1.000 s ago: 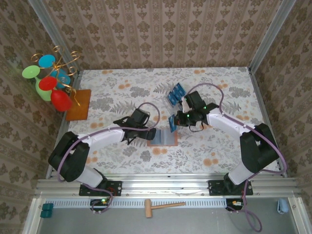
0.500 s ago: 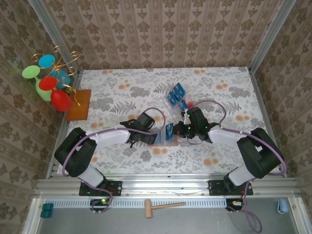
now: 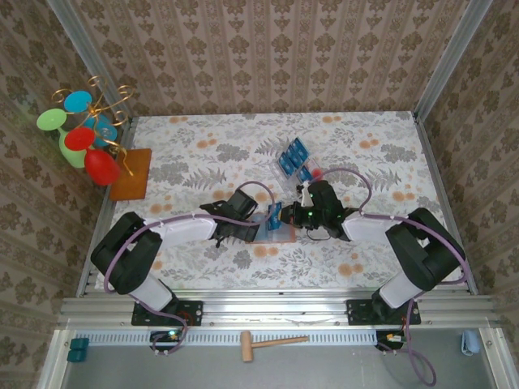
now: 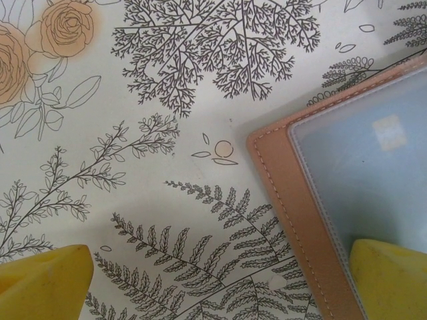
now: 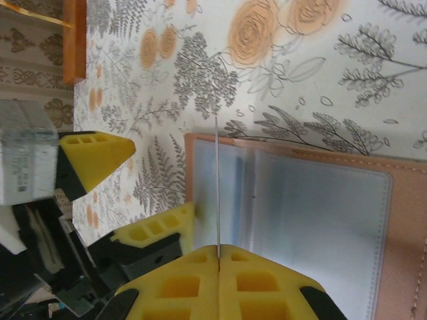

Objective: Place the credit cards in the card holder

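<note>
The card holder (image 3: 276,232) lies open on the flowered table, tan rim up and greyish inner pockets (image 5: 320,213) showing. My right gripper (image 5: 219,252) is shut on one blue credit card (image 3: 274,215), held upright and seen edge-on as a thin line (image 5: 217,180) over the holder's left half. Several more credit cards (image 3: 292,158) lie farther back on the table. My left gripper (image 4: 213,287) is open and straddles the holder's left edge (image 4: 293,200): one yellow fingertip (image 4: 390,280) is over the grey inside, the other (image 4: 40,280) over the tablecloth.
A clear tray (image 3: 306,172) with a red dot holds the spare cards. An orange-brown mat (image 3: 132,173) and a stand of coloured glasses (image 3: 81,138) sit at the far left. The two grippers are close together over the holder. A small wooden hammer (image 3: 272,344) lies below the table's near rail.
My right gripper has carried the blue card from near the tray down and left to above the holder. My left gripper has moved only slightly at the holder's left edge, staying open.
</note>
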